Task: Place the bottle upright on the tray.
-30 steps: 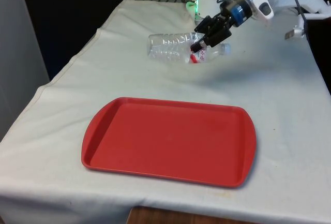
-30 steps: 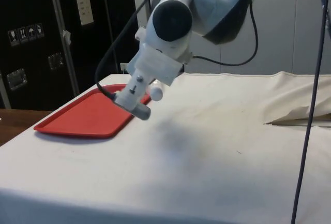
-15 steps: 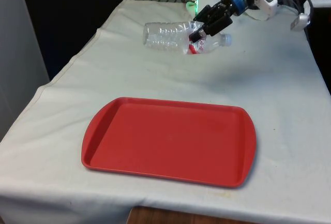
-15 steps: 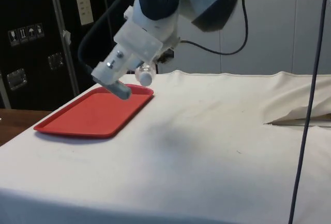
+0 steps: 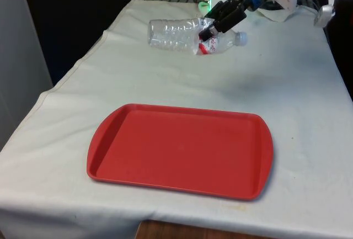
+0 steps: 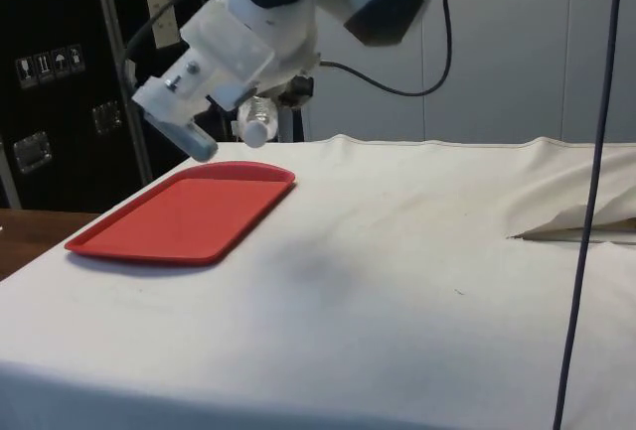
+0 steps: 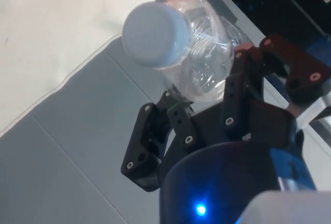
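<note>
A clear plastic bottle (image 5: 176,33) with a red-and-white label and a white cap hangs lying on its side above the far end of the table. My gripper (image 5: 212,26) is shut on the bottle at its label. The cap (image 5: 240,38) points to the front view's right. In the side view the bottle's cap end (image 6: 256,129) pokes out below the gripper. In the wrist view the bottle (image 7: 199,74) sits between the black fingers (image 7: 235,100), cap towards the camera. The red tray (image 5: 182,149) lies flat and bare on the near part of the table, also seen as the tray (image 6: 184,221) in the side view.
White cloth covers the table (image 5: 298,95). A fold of cloth (image 6: 586,221) rises at the side view's right. A dark cable (image 6: 586,192) hangs down there too.
The gripper has lifted the bottle off the cloth and carried it higher and toward the tray. The bottle stays horizontal.
</note>
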Controlling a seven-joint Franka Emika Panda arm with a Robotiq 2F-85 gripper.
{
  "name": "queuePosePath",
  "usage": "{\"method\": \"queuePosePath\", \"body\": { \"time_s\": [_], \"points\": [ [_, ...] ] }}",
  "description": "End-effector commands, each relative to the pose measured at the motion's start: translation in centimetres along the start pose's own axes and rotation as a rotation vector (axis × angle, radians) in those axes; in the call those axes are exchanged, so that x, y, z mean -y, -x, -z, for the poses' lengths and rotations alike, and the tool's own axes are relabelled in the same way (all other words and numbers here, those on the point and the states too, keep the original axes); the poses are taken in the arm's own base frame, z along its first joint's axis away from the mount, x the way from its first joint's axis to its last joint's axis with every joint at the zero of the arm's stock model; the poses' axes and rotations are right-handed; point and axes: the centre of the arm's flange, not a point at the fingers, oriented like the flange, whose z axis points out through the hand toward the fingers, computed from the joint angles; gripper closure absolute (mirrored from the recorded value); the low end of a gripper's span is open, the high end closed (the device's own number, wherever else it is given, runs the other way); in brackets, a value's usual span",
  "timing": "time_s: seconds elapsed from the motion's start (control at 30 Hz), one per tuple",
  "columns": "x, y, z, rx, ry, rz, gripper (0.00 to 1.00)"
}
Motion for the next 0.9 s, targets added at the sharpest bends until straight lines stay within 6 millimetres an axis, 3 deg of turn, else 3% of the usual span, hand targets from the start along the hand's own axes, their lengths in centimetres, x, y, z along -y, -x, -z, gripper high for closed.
{"method": "queuePosePath", "body": {
  "time_s": [0.0, 0.87],
  "points": [
    [-0.4, 0.2, -0.2, -0.011, 0.000, -0.009, 0.83],
    [-4.3, 1.7, -1.8, -0.097, 0.003, -0.135, 0.83]
  ]
}}
